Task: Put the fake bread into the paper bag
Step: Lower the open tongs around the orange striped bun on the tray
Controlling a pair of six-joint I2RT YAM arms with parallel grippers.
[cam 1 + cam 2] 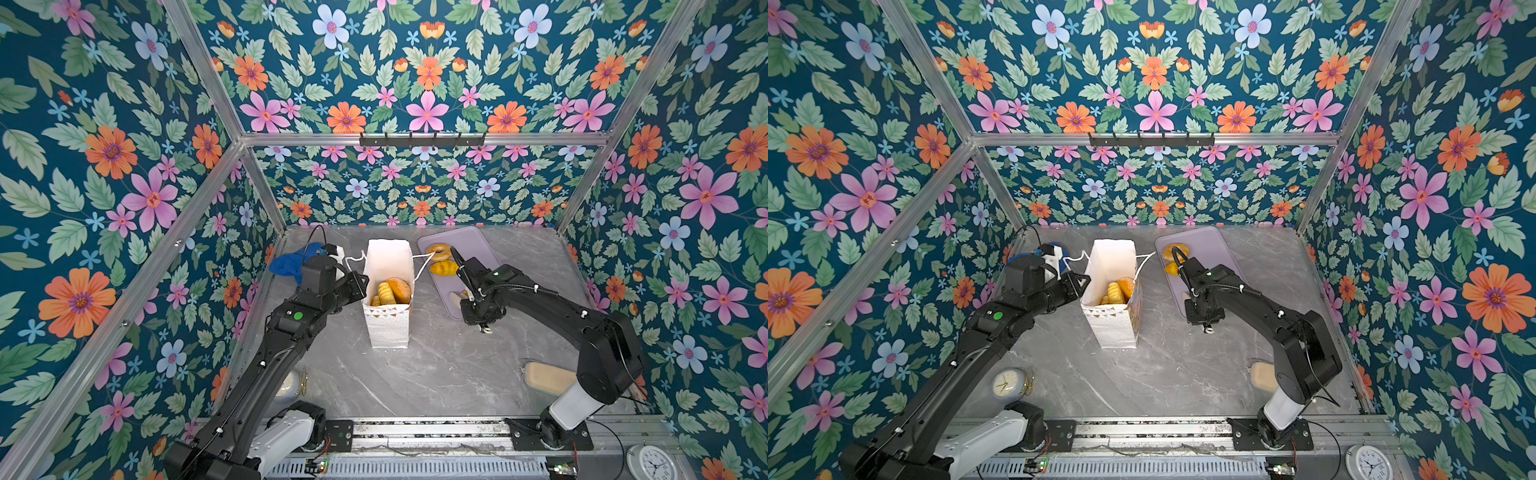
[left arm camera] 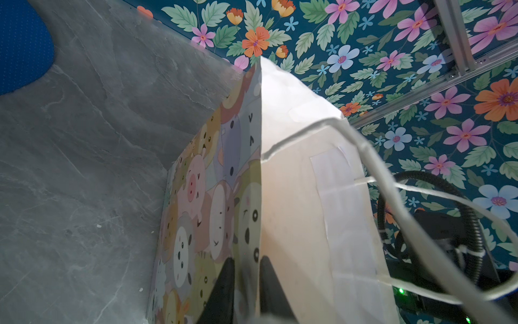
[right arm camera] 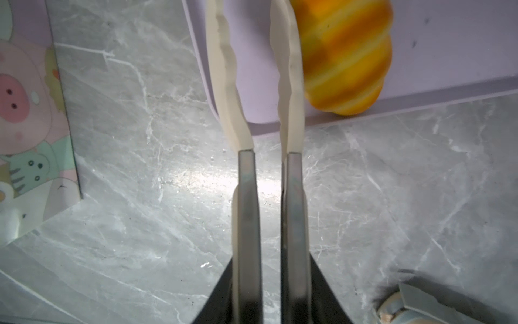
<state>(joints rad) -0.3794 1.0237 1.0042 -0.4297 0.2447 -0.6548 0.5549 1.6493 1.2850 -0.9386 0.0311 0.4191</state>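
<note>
Near edge, I've got a white clock [image 1: 652, 463] on the right and a small round clock [image 1: 1007, 384] on the left. A beige oblong [image 1: 544, 376] lies on the table [image 1: 436, 365] by the right arm's base.

Mid table, the paper bag [image 1: 388, 328] stands upright and open. The left fingers [image 2: 246, 283] are closed on its left wall near the rim. Fake bread [image 1: 395, 291] sits inside the bag, several pieces; I can't count them.

The right fingers [image 3: 270, 258] are clamped on tongs [image 3: 246, 182]. The cream tips are slightly apart with nothing between them, over the near end of the lilac tray [image 1: 478, 245].

Farther along the tray I see a striped loaf [image 1: 444, 268] just beside the tips, then a ring bagel [image 1: 438, 250]. A blue cloth [image 1: 286, 264] lies far left.
</note>
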